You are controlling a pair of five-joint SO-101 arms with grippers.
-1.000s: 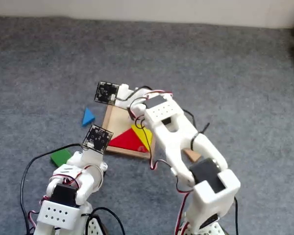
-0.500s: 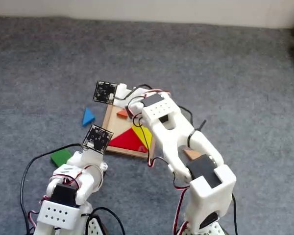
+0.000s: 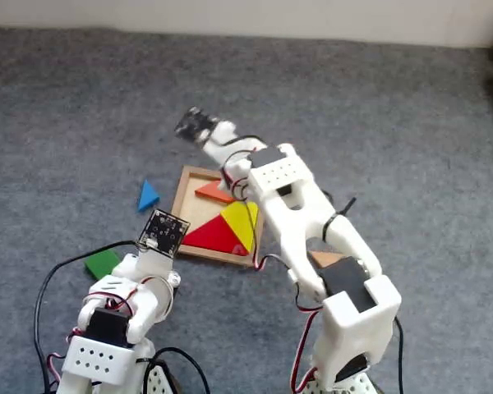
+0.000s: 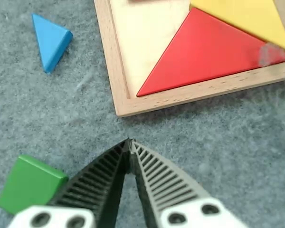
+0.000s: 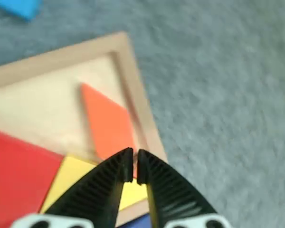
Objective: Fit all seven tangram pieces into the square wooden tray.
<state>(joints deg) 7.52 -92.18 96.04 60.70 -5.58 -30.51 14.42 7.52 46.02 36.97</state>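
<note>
- Left gripper [image 4: 129, 144] clenched on nothing, over grey carpet [image 4: 218, 142] just beside the tray [image 4: 115, 71];
- Right gripper [image 5: 134, 159] clenched, empty, near the orange piece [image 5: 107, 121] lying in the tray

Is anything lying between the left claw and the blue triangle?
Nothing visible. Bare carpet runs from the left claw to the blue triangle; the tray sits beside that path, the green block off the other way.

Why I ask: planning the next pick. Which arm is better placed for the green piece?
Left, probably. The left gripper, shut, is beside the green piece; the right gripper is at the far edge of the tray.
</note>
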